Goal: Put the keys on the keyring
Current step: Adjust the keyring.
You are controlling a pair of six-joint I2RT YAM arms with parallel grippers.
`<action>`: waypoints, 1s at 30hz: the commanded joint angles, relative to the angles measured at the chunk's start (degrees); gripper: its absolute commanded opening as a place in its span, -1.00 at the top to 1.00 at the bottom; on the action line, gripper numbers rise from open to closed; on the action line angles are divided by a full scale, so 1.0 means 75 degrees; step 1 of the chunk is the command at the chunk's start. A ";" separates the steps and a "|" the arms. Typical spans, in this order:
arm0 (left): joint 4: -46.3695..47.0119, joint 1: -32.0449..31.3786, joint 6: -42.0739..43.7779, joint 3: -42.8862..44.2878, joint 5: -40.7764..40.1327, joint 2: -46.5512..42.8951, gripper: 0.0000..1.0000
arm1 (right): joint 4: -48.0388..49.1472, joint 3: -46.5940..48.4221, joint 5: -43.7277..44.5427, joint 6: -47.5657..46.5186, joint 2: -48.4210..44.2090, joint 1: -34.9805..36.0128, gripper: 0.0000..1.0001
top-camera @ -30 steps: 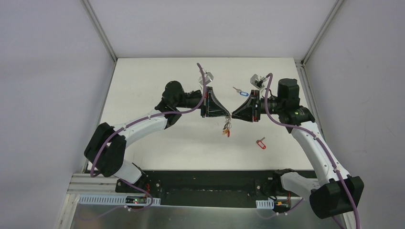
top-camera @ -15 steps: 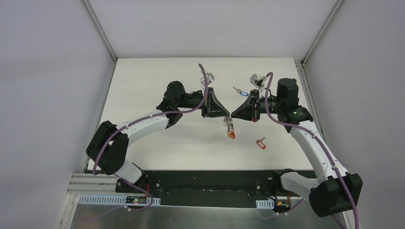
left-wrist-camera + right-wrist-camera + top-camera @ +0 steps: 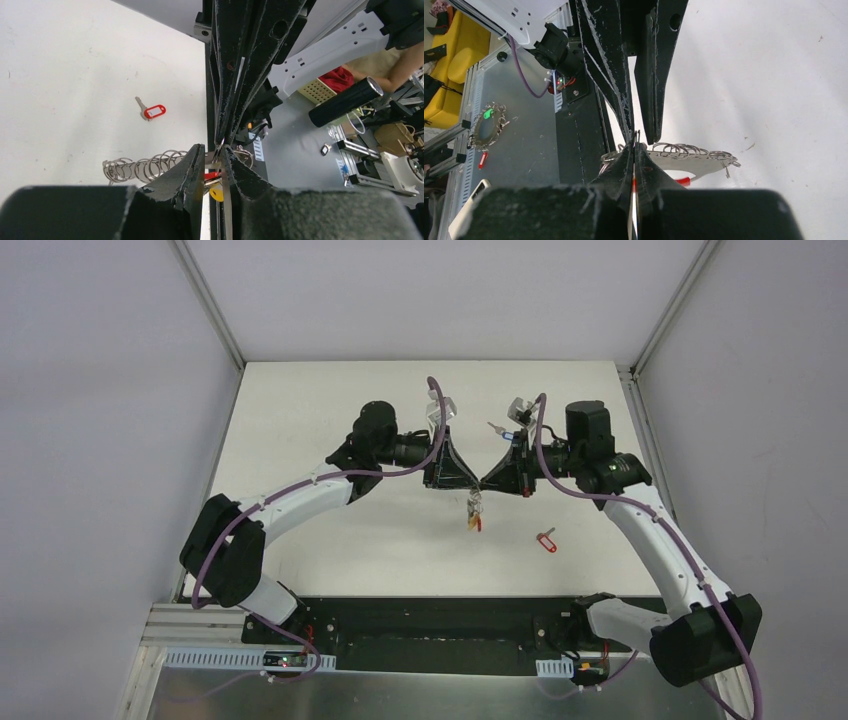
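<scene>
Keyring (image 3: pixel 474 510) hangs in mid-air over the middle of the table (image 3: pixel 390 550), right under the spot where my two grippers meet nose to nose.

Starting on the left, my left arm sweeps up from its base with the elbow out to the left. The wrist is turned so the left gripper (image 3: pixel 473 481) points right, roughly level. On its wrist view the fingers (image 3: pixel 192 162) are clenched down to a narrow slot on the keyring. The row of metal clips (image 3: pixel 145 167) fans out to the left of them. An orange-yellow tag (image 3: pixel 216 193) dangles just under the slot, with a bit of red beside it.

Moving right, a blue-tagged key (image 3: pixel 496 428) lies on the table behind the right gripper, partly covered. The right gripper (image 3: pixel 489 481) points left, tip to tip with the left one, and its arm arches in from the right base. Its fingers (image 3: pixel 621 165) are pinched almost flat on a thin metal sliver (image 3: pixel 631 215); key or clip, I can't tell.

Farthest right, a red-tagged key (image 3: pixel 546 540) lies alone on the table, well apart from the ring.
</scene>
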 commanded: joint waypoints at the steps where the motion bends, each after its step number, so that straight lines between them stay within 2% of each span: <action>1: -0.0896 0.0004 0.0881 0.0432 -0.0002 -0.0230 0.61 | -0.0340 0.0425 0.0142 -0.0465 0.0052 0.0185 1.00; 8: -0.1120 -0.0022 0.1057 0.0505 0.0036 -0.0210 0.65 | -0.0531 0.0429 0.0214 -0.0612 0.0100 0.0230 1.00; 16: -0.1278 -0.0104 0.1231 0.0611 0.0194 -0.0112 0.88 | -0.0543 0.0434 0.0195 -0.0565 0.0195 0.0255 1.00; 25: -0.1431 -0.0139 0.1393 0.0682 0.0200 -0.0093 0.69 | -0.0586 0.0423 0.0180 -0.0566 0.0269 0.0295 1.00; 30: -0.1501 -0.0172 0.1449 0.0723 0.0261 -0.0069 0.71 | -0.0575 0.0431 0.0160 -0.0548 0.0311 0.0291 1.00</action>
